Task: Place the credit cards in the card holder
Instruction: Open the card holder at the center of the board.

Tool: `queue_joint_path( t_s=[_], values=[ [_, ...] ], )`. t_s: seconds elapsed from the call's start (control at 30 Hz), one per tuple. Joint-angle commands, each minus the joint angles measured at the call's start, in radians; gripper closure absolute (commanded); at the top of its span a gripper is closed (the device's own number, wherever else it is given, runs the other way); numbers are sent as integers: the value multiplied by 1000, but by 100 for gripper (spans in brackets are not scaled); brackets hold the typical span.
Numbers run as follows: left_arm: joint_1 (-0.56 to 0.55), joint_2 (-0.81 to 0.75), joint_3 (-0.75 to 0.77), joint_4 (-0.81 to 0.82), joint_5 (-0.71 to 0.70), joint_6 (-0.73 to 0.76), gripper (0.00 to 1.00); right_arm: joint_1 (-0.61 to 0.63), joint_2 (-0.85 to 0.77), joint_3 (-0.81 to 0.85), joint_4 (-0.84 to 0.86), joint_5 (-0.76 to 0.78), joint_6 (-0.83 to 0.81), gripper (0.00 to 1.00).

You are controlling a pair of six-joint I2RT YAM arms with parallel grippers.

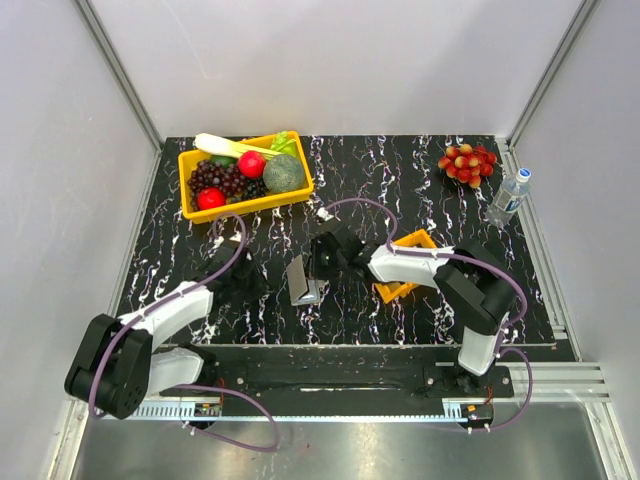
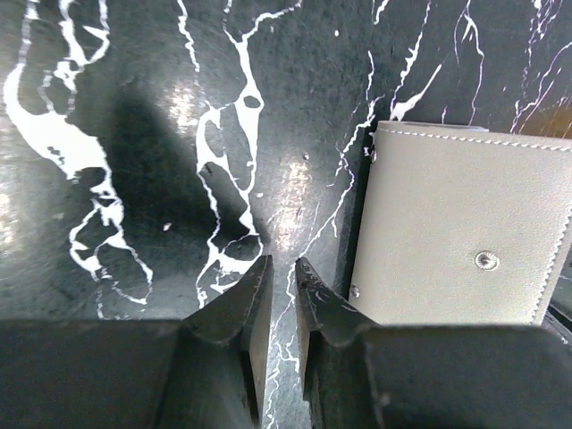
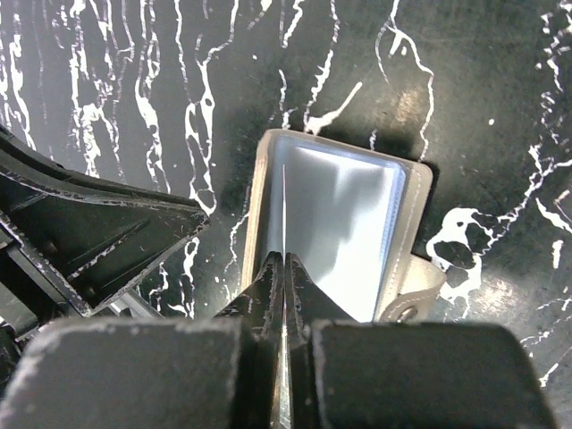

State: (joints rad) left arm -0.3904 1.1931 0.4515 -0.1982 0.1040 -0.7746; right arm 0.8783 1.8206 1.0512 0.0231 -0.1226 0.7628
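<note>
Directly above the open card holder [image 3: 340, 223], the right end effector [image 3: 284, 268] pinches one credit card [image 3: 283, 210] edge-on, not yet slotted in. Just left of the card holder, the left end effector [image 2: 283, 281] stands narrowly parted and empty. Whether more cards wait elsewhere is hidden, and the task looks unfinished.

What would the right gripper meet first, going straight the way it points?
Probably the card holder: the right gripper, shut on a thin credit card, points into its pale inside. Depth is unclear.
</note>
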Motion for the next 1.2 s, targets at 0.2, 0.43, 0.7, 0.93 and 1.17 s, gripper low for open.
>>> queue_joint_path(
  t_s=[0.2, 0.43, 0.7, 0.93, 1.17],
  values=[
    [50, -47, 20, -4, 26, 0, 77, 45, -63, 81, -15, 26, -39, 100],
    [58, -63, 6, 20, 39, -22, 71, 60, -83, 93, -15, 31, -42, 100],
    [61, -4, -2, 54, 63, -29, 72, 73, -81, 102, -6, -11, -34, 100],
    [67, 26, -2, 36, 45, -26, 84, 88, -64, 101, 44, -68, -19, 100],
    [67, 59, -40, 66, 53, -31, 100, 97, -30, 127, 28, -92, -22, 100]
  ],
)
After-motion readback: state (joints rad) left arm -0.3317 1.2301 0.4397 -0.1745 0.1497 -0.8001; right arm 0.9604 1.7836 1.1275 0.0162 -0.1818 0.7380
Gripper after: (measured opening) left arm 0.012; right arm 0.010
